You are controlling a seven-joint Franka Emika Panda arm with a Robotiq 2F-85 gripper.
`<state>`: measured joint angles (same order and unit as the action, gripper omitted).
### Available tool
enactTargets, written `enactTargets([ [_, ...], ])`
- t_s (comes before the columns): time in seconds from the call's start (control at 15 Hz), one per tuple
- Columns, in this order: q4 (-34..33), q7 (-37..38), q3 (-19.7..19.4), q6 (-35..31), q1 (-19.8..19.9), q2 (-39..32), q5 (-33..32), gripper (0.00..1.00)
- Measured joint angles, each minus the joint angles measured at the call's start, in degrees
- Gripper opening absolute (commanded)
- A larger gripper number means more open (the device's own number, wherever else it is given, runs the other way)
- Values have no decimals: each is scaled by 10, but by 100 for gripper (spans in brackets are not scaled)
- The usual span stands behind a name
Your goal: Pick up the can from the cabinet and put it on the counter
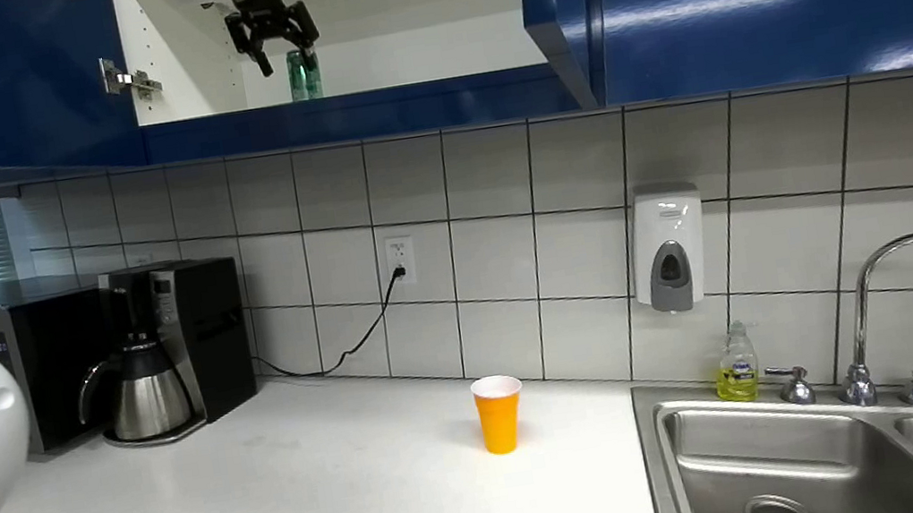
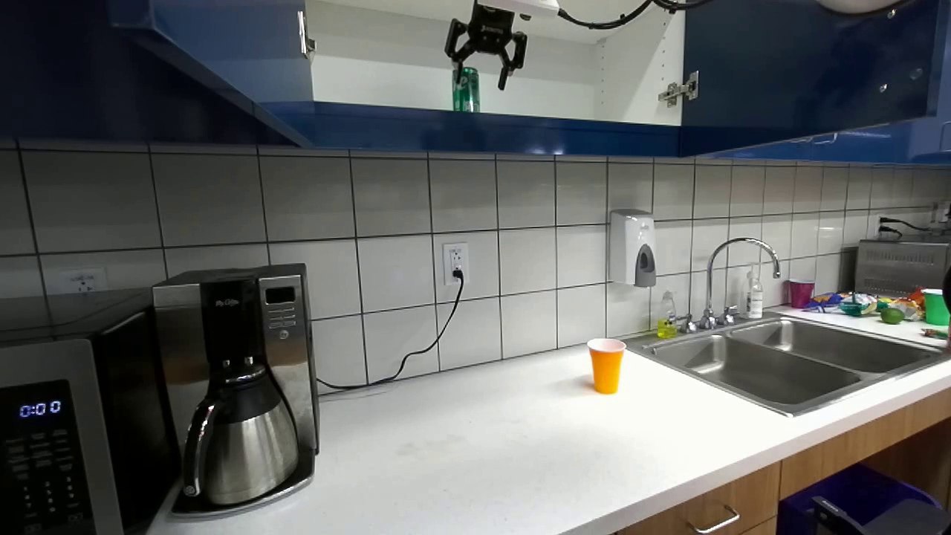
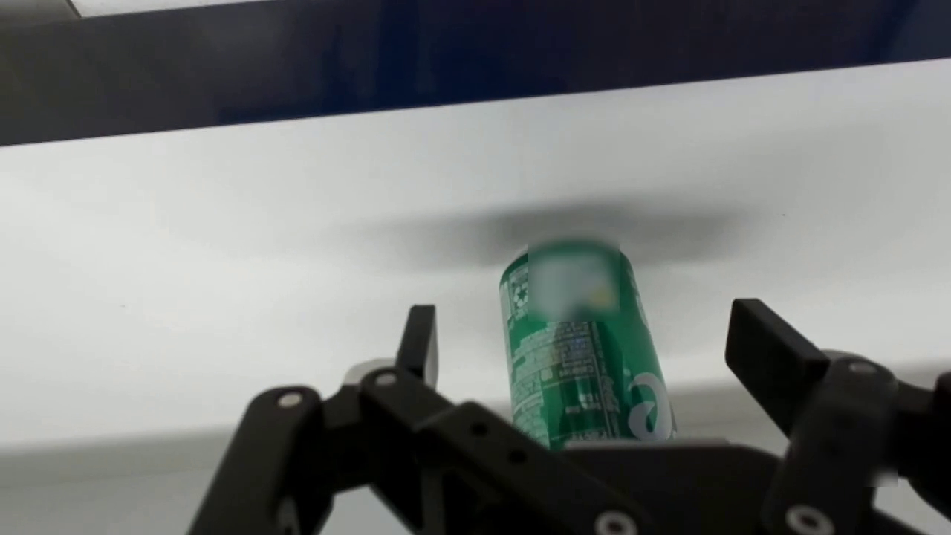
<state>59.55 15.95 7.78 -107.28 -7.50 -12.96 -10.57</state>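
Green cylindrical metal can (image 3: 587, 357) with white print, upright inside the glossy dark blue wall cabinet (image 1: 345, 117)
The black two-fingered gripper (image 2: 481, 82) is spread wide, holding nothing; in the wrist view a gap shows on each side of the can; white shelf floor (image 3: 223, 297) stretches left and right, bounded by a dark blue front edge (image 3: 475, 67); the smooth white counter (image 2: 461, 461) lies below.

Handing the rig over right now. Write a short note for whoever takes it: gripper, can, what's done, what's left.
Gripper: open, holding nothing, inside the cabinet.
Can: green, standing in the cabinet; in the wrist view it shows between the jaws, not gripped.
Counter: an orange cup stands there; no can yet.
Done: cabinet open, gripper by the can.
Left: grip can, lift out, set on counter.
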Motion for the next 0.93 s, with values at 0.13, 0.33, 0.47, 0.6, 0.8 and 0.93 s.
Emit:
enactTargets([
  [0.13,-13,0,0,3,-3,-13,-1,100],
  [0.33,-29,1,0,3,-8,-29,-6,100],
  [0.47,-40,1,0,3,-10,-40,-8,100],
  [0.6,-47,1,-1,3,-12,-48,-10,100],
  [0.8,-57,1,-3,3,-14,-59,-12,100],
  [0.93,-63,2,-3,3,-14,-66,-13,100],
])
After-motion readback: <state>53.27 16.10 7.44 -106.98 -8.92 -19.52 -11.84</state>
